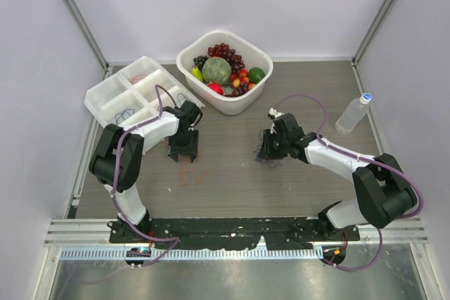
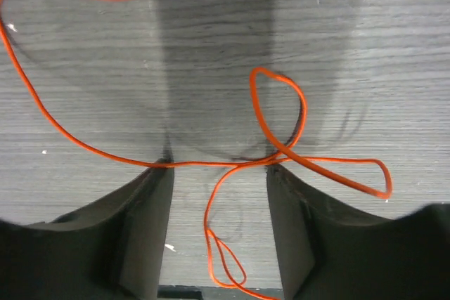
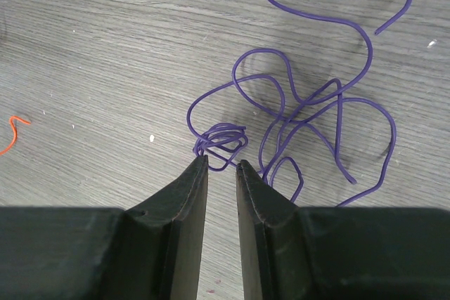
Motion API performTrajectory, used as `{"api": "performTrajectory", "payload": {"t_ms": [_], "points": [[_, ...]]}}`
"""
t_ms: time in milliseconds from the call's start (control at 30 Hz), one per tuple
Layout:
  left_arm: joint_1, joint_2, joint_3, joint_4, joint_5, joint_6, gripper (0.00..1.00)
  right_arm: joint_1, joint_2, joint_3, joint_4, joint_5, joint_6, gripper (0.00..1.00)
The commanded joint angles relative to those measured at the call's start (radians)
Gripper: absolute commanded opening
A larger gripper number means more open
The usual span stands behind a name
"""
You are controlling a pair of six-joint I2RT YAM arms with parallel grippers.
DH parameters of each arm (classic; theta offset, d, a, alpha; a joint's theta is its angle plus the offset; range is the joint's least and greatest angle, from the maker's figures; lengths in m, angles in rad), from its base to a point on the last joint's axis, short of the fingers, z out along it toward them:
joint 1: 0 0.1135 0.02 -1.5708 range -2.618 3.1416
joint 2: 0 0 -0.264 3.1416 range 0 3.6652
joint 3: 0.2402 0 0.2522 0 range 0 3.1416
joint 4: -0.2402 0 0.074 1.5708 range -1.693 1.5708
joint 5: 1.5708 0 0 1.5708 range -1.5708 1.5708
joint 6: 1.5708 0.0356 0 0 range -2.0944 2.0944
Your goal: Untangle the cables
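Overhead, a white tub [image 1: 261,89] holds fruit [image 1: 218,72]; the divided tray [image 1: 98,100] holds what look like thin cables [image 1: 125,114]. On the worktop [image 1: 225,173], the left gripper [image 2: 218,170], jaws wide, straddles the orange cable [image 2: 337,160]; the right gripper [image 3: 222,162], jaws narrow and holding nothing, sits just beside the purple cable [image 3: 223,130].

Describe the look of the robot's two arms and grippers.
The left arm and right arm have white shells, black joints and black bases. A mauve hose loops along each. The left gripper and right gripper are black, with flat tapered fingers.
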Motion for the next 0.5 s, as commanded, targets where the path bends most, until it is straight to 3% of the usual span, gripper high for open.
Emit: {"api": "performTrajectory", "payload": {"t_ms": [0,100,200,467], "points": [[0.0,0.028,0.02,0.065,0.001,0.039,0.49,0.003,-0.018,0.033,0.007,0.016,-0.003,0.28],[0.0,0.037,0.03,0.079,0.027,0.061,0.22,0.003,-0.02,0.037,0.006,0.018,-0.007,0.28],[-0.003,-0.004,0.034,0.077,0.03,0.076,0.01,0.003,-0.017,0.039,-0.001,0.018,-0.015,0.28],[-0.004,-0.277,0.04,0.057,0.061,0.078,0.0,0.003,-0.012,0.047,-0.002,0.021,-0.018,0.28]]}}
